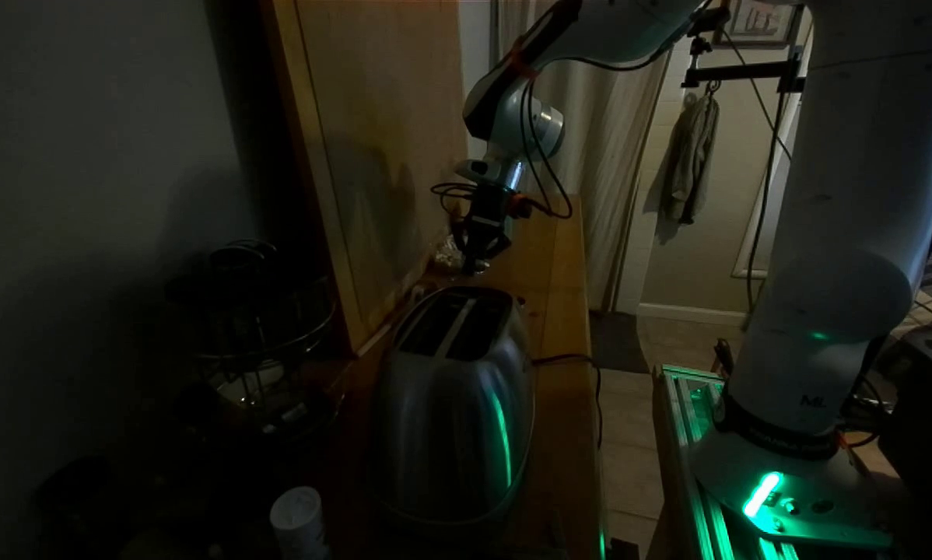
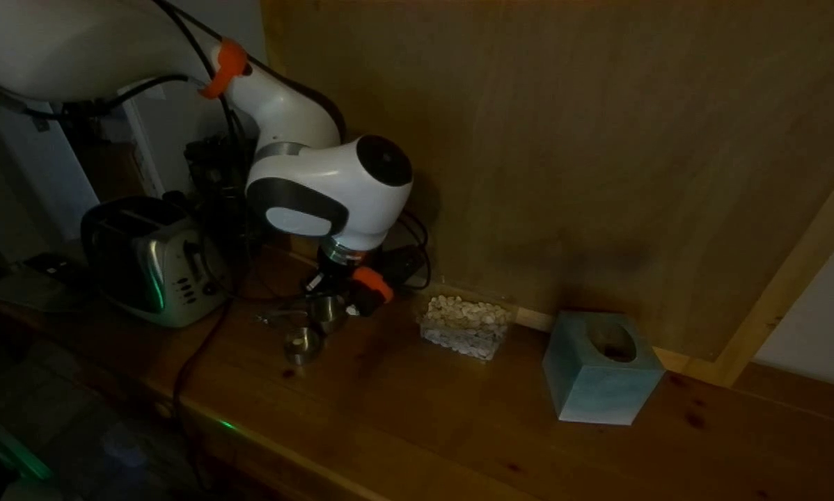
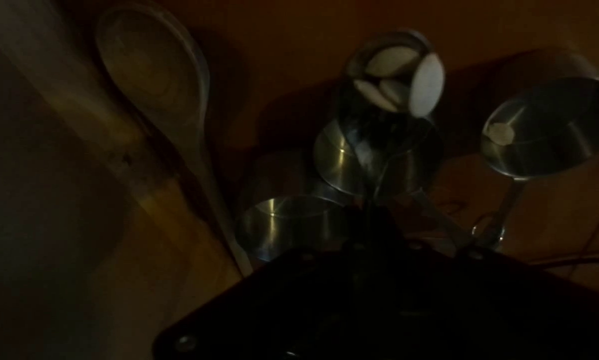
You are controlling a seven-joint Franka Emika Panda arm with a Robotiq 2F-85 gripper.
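Your gripper [image 3: 369, 216] is closed on the handle of a small metal scoop [image 3: 369, 125] bearing a few pale pieces [image 3: 427, 86] — gripped there, it seems, to leave the bowl unobstructed. In the wrist view, the scoop hangs in front of metal cups [image 3: 554, 145] on the table [image 2: 417, 424]. A wooden spoon [image 3: 152, 72] rests along the table's edge beside a wooden panel [image 2: 563, 153], probably out of the way; near that edge stands a clear box [image 2: 462, 343] of similar pieces [image 2: 467, 312].

Dim home, kitchen end by its gear: metal toaster [image 1: 454, 420] on a wooden counter [image 1: 561, 272], its cord [image 1: 567, 358] trailing off the edge, metal measuring cups [image 3: 564, 142] and a wooden spoon [image 3: 154, 70] near the toaster, and, farther beyond it, a long curtain [image 1: 618, 148], hung cloth [image 1: 691, 159] and framed picture [image 1: 758, 23].
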